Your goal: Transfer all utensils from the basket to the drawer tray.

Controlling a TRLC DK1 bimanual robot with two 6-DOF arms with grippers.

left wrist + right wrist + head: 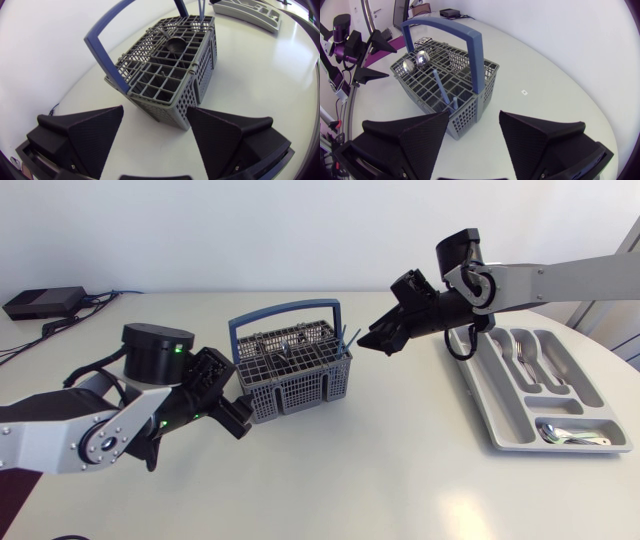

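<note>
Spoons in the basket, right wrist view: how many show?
2. One spoon and a second spoon, side by side at the basket end farthest from the right gripper; others may be hidden.

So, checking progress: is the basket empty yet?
Not empty. The basket holds two shiny spoons and a blue utensil standing in its compartments.

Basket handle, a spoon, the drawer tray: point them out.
basket handle (445, 27), right wrist view, on its top bar.
spoon (423, 58), right wrist view, on its bowl.
drawer tray (478, 398), head view, on its long side wall.
</note>
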